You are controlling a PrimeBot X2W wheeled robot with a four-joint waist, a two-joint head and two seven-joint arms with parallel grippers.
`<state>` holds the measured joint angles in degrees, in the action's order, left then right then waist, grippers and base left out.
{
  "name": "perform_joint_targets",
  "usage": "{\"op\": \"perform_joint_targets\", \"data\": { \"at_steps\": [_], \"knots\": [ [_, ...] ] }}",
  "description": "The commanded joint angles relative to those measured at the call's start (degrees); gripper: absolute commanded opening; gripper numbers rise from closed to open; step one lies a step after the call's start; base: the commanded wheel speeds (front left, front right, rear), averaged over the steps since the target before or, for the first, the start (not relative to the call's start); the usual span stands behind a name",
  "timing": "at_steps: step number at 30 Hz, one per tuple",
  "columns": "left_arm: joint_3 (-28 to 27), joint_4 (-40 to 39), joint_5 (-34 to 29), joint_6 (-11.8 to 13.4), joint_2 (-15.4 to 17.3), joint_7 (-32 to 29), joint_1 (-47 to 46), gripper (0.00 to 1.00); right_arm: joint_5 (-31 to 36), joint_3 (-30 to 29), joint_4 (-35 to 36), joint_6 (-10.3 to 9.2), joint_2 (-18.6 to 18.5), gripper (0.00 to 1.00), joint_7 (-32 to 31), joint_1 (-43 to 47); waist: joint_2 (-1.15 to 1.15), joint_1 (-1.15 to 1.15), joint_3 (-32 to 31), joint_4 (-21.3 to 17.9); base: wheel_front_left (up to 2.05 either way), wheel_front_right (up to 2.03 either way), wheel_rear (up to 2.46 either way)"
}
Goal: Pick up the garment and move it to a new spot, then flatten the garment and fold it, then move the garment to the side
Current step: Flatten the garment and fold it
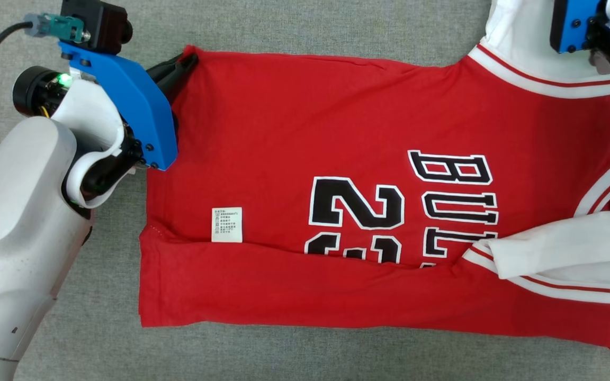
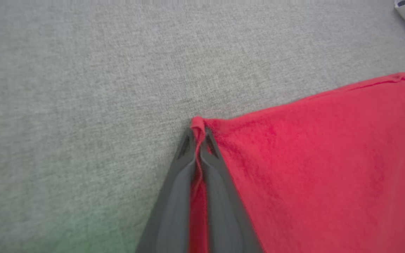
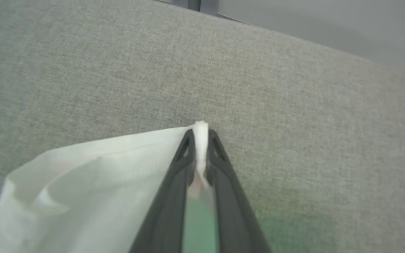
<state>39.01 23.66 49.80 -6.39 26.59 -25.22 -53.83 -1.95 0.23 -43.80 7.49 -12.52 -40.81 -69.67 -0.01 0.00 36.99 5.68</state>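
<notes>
**Head view:** red garment (image 1: 305,132) spread on the grey worktop (image 1: 310,26), hem at 9 o'clock, neck at 3 o'clock. The 6 o'clock edge is folded over, just below a white care label (image 1: 226,224). The left end effector (image 1: 184,62), at 10 o'clock, meets the far hem corner.

**Left wrist view:** left end effector (image 2: 198,135) closed tight, red hem cloth pinched between its tips.

**Right wrist view:** right end effector (image 3: 200,135) closed on a white sleeve edge of the garment (image 3: 83,182), which spreads toward 8 o'clock over the worktop (image 3: 294,105)
</notes>
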Motion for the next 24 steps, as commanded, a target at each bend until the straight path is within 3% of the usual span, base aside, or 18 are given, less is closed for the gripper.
{"op": "perform_joint_targets", "data": {
  "at_steps": [1, 14, 24],
  "knots": [
    [0.7, 2.6, -1.0, 0.4, 0.0, 0.3, 1.8, 0.00, -1.0, 0.4, -0.2, 0.00, 0.0, 0.00, 1.0, 1.5, 0.01, 0.00, 0.0, -0.2, 0.00, 0.00, 0.00],
    [-1.1, 6.8, -2.5, 0.1, 1.4, 12.8, 5.5, 0.00, -13.5, 11.2, 4.7, 0.00, -4.5, 0.00, 13.8, 6.8, 0.01, 0.00, -6.9, -4.2, 0.00, 0.00, 0.00],
    [-0.9, 5.9, -0.6, -0.2, 1.8, 19.2, 14.9, 0.00, -25.8, 17.7, 12.6, 0.00, -10.0, 0.00, 20.2, 19.7, 0.01, 0.00, -16.8, -5.8, 0.00, 0.00, 0.00]
  ]
}}
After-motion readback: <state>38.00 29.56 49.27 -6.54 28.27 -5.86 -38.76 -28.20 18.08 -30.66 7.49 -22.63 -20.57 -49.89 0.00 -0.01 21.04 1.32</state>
